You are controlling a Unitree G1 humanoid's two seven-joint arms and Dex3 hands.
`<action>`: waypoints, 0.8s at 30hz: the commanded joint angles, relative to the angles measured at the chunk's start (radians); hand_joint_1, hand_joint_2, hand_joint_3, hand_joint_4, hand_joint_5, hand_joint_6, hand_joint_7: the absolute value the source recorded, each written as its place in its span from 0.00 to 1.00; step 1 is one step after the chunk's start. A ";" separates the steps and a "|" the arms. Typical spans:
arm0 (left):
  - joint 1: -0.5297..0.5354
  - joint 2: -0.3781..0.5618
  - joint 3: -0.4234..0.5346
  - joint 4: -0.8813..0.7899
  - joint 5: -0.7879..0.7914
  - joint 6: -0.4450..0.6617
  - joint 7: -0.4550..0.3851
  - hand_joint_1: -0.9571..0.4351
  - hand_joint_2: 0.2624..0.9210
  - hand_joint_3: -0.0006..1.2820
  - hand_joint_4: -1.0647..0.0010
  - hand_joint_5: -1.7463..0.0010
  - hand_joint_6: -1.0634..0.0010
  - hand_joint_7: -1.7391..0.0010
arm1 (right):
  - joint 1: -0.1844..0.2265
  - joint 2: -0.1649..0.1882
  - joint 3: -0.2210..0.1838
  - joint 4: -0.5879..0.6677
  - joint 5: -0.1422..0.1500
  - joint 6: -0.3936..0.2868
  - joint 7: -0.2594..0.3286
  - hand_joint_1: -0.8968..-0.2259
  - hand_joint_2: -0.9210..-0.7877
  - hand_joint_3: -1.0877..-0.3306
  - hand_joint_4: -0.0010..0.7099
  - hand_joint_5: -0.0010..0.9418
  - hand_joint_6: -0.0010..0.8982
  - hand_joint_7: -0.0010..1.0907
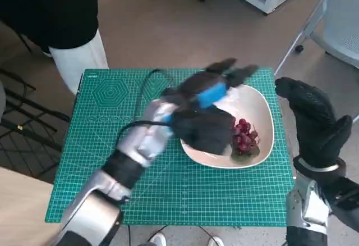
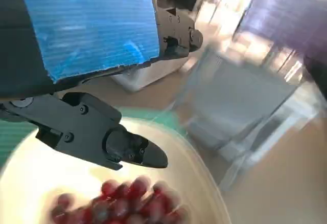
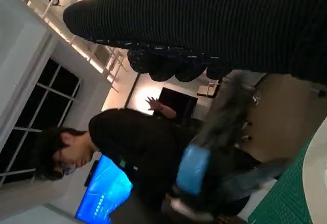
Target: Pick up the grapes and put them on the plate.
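Left hand (image 1: 210, 97), fingers spread and empty, blurred over the grapes (image 1: 244, 137) already lying in the white plate (image 1: 263, 108) at centre right of frame, so likely released; right hand (image 1: 314, 119) open, idle beside the bench (image 1: 112, 162).

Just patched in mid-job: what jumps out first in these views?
The left hand, with its bright blue tape, hangs over the white plate on the green mat, holding nothing. Red grapes already lie on the plate's near right side. The gloved right hand is raised off the table's right edge, and a person stands at the far left corner.
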 commanded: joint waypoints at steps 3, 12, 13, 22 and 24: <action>0.111 -0.037 0.165 0.015 -0.281 -0.125 -0.087 0.36 1.00 0.20 0.97 1.00 0.89 1.00 | 0.004 0.015 0.014 0.017 -0.001 0.002 0.000 0.55 0.00 0.71 0.30 0.00 0.01 0.35; 0.228 -0.056 0.291 -0.055 -0.527 -0.201 -0.240 0.34 1.00 0.29 0.97 1.00 0.93 1.00 | -0.009 0.030 0.025 0.035 -0.013 -0.010 -0.004 0.57 0.00 0.72 0.30 0.00 0.02 0.35; 0.239 -0.053 0.297 -0.061 -0.538 -0.205 -0.252 0.34 1.00 0.30 0.97 1.00 0.93 1.00 | -0.010 0.031 0.026 0.038 -0.014 -0.011 -0.003 0.57 0.00 0.72 0.30 0.00 0.02 0.35; 0.349 -0.029 0.326 -0.176 -0.571 -0.179 -0.294 0.33 1.00 0.31 0.98 1.00 0.93 1.00 | -0.020 0.028 0.039 0.050 -0.026 -0.017 -0.002 0.57 0.00 0.72 0.31 0.00 0.02 0.34; 0.367 -0.029 0.328 -0.193 -0.575 -0.174 -0.295 0.33 1.00 0.31 0.98 1.00 0.94 1.00 | -0.021 0.027 0.041 0.051 -0.026 -0.014 0.000 0.56 0.00 0.73 0.31 0.01 0.02 0.34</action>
